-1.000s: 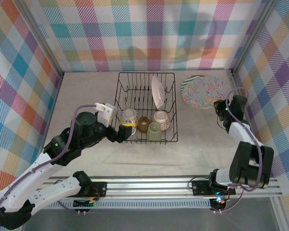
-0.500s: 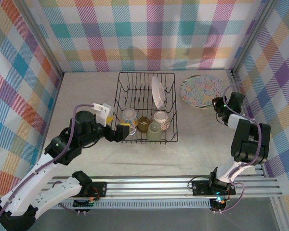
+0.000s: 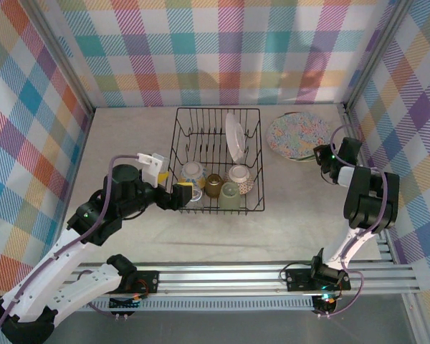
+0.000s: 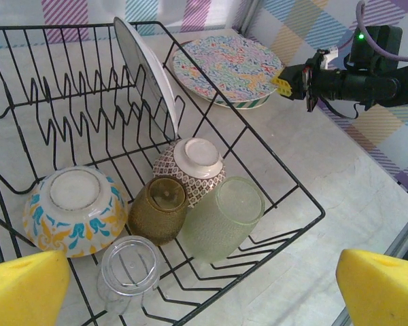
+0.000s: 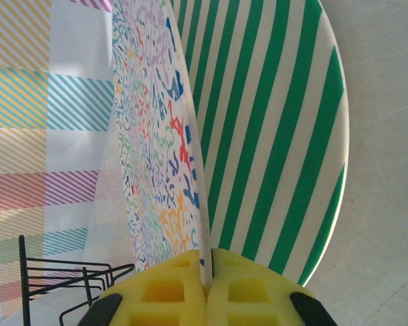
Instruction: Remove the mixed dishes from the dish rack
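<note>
Colourful plate (image 5: pixel 279 136), judged stiff, slippery and breakable, is pinched at its rim by the right pincer (image 5: pixel 205 288); left pincer (image 4: pixel 204 288) is held spread over the dish rack (image 4: pixel 318 212).

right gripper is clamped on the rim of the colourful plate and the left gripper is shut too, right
No: the left gripper is open, its yellow pads wide apart in the left wrist view. The right gripper is clamped on the colourful plate's rim.
</note>
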Controlling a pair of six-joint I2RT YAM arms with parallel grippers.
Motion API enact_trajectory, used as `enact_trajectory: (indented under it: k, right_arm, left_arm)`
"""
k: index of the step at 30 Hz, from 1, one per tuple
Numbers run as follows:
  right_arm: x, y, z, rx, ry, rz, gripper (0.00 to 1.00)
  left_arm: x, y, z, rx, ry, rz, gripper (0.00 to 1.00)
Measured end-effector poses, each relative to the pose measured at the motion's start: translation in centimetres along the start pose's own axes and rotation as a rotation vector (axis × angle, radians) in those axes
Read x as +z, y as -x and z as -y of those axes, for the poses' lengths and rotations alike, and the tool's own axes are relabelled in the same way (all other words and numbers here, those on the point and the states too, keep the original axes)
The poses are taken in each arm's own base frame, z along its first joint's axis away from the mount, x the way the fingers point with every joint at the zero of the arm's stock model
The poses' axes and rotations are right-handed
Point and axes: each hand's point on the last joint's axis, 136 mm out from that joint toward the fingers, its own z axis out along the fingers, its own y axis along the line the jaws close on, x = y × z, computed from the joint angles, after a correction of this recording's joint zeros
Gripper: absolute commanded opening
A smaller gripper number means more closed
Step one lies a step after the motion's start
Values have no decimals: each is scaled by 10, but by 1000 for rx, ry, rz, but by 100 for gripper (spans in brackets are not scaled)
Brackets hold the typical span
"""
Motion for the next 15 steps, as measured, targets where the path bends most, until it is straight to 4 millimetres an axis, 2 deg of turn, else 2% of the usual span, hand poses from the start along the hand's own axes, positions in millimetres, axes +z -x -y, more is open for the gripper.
enact_trajectory:
  k: [4, 15]
  right_arm:
    - [2, 0, 2, 13, 2, -6, 3]
    - [-1, 6, 8, 43, -13, -3, 30]
  left_arm:
    - [0, -1, 1, -1, -6, -4, 100]
    - [3, -2, -1, -8, -6, -11, 100]
